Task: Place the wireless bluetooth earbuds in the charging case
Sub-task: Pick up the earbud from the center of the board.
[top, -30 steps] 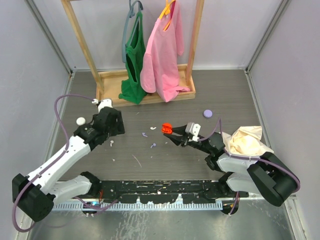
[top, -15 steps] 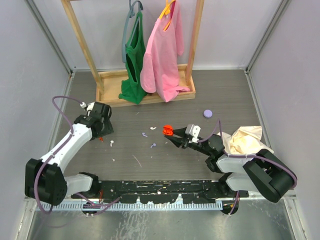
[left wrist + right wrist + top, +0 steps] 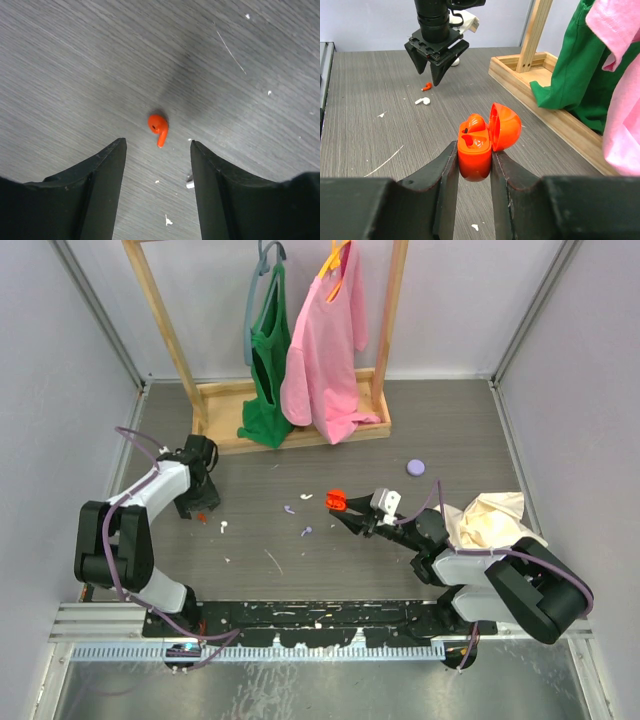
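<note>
A small orange earbud (image 3: pixel 158 129) lies on the grey table, just ahead of the fingertips of my left gripper (image 3: pixel 157 144). That gripper points straight down over it, open, with nothing between its fingers. From above, the earbud (image 3: pixel 201 519) shows beside the left gripper (image 3: pixel 200 504) at the left of the table. My right gripper (image 3: pixel 473 150) is shut on the orange charging case (image 3: pixel 476 159), held mid-table (image 3: pixel 335 501) with its lid (image 3: pixel 506 126) swung open. One orange earbud (image 3: pixel 473 123) sits in the case. The slot beside it is empty.
A white earbud-like piece (image 3: pixel 422 101) lies near the orange one. Two tiny lavender pieces (image 3: pixel 288 509) (image 3: pixel 307 532) and white streaks dot the middle. A lavender disc (image 3: pixel 416 467) lies at the right, beige cloth (image 3: pixel 490 520) beside the right arm, and a wooden clothes rack (image 3: pixel 290 415) behind.
My left arm has swung left and folded back, bringing its gripper down over the orange earbud, with the jaws narrower than before. The right gripper and the case have stayed put.
</note>
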